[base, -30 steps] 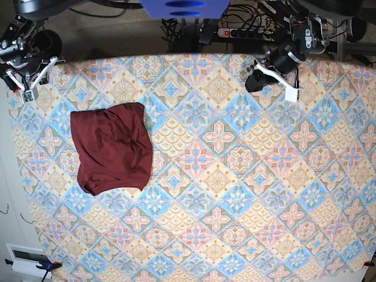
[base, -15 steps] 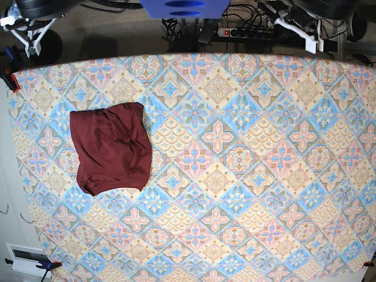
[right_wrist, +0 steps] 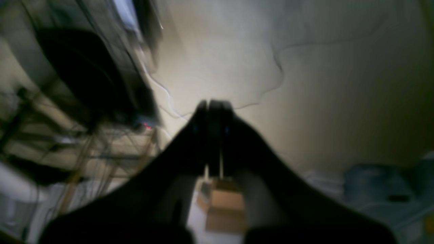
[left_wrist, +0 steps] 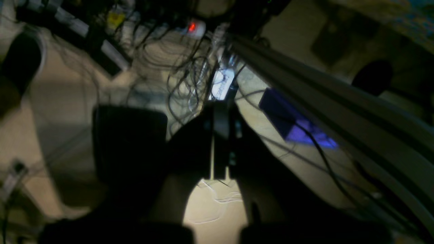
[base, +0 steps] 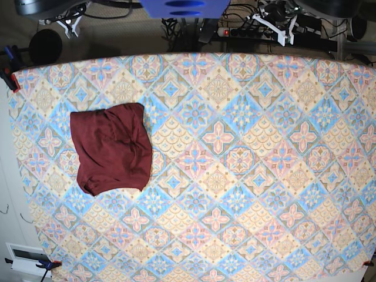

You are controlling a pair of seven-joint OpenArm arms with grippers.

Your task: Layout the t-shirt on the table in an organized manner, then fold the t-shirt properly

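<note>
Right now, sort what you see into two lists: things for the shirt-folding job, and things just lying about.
For the job:
- t-shirt, folded into a compact bundle
- table it lies on
- left gripper, shut, holding nothing
- right gripper, shut, holding nothing

Lying about:
- power strip behind the table
- cables on the floor
- cardboard box

In the base view the robot shows as dark grey rounded housings either side of a blue oval-slotted plate at the centre. The left gripper and right gripper have thin white angular fingers with black mounts. In both wrist views the fingers appear as dark, tapering silhouettes with small blue glints.
</note>
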